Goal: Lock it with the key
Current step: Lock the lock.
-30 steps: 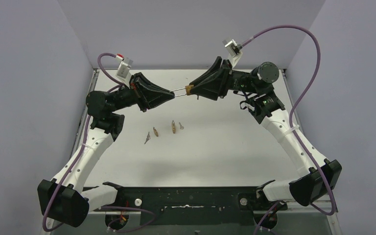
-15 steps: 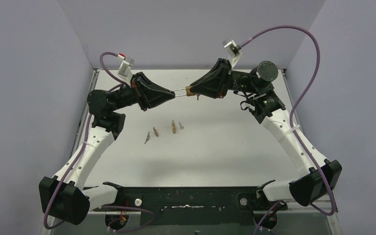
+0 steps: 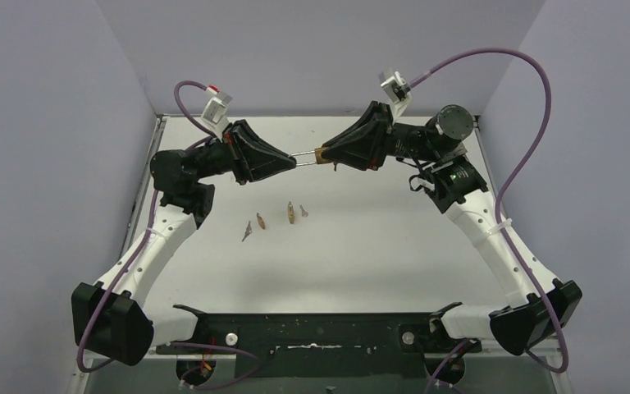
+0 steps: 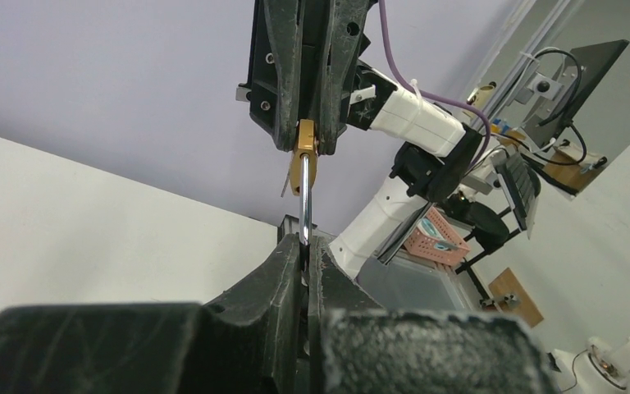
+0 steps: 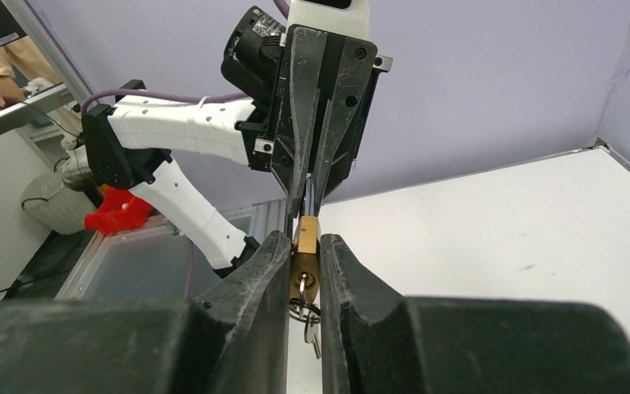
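A brass padlock (image 3: 321, 154) with a long silver shackle (image 3: 303, 158) is held in the air between both arms above the far part of the table. My right gripper (image 3: 326, 154) is shut on the brass body (image 5: 304, 254). A key (image 5: 303, 291) sits in the keyhole, with a ring and a second key hanging below. My left gripper (image 3: 294, 162) is shut on the shackle's end (image 4: 303, 205). The body (image 4: 305, 152) shows between the right fingers in the left wrist view.
Several small locks and keys lie on the white table: a brass piece (image 3: 291, 213), a small key (image 3: 303, 211), another brass piece (image 3: 260, 220) and a key (image 3: 247, 231). Grey walls enclose the table on three sides.
Both arms have shifted slightly, the padlock barely moving while still held at both ends. The loose pieces on the table have not moved.
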